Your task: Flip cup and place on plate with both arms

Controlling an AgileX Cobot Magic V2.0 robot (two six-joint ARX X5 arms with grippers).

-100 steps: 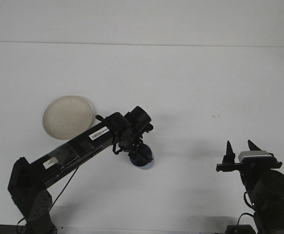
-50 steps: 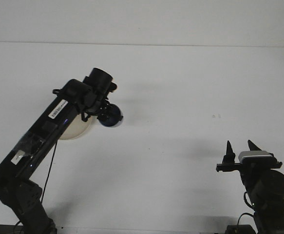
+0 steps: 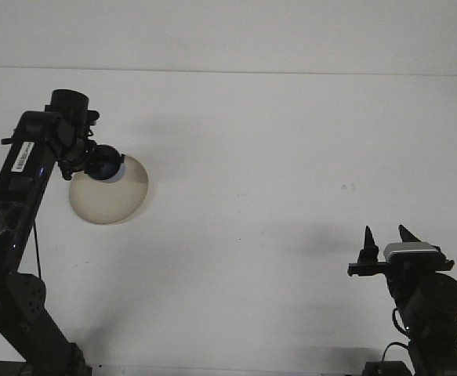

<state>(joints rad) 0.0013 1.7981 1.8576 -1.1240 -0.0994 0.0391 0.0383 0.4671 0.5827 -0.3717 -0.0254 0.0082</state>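
A dark blue cup (image 3: 103, 164) is held over the upper left part of a cream plate (image 3: 112, 196) on the white table. My left gripper (image 3: 91, 162) is shut on the cup, and its black arm rises steeply from the lower left. The cup's pale rim faces right and down. Whether the cup touches the plate I cannot tell. Far away at the lower right, my right gripper (image 3: 386, 239) points up with its two black fingers apart and nothing between them.
The white table (image 3: 275, 157) spreads across the view, with its far edge meeting a pale wall at the top. A small faint mark (image 3: 347, 186) lies on the table right of centre.
My left arm has swung up and to the left, carrying the cup from the table's middle to above the plate. The right arm has stayed put.
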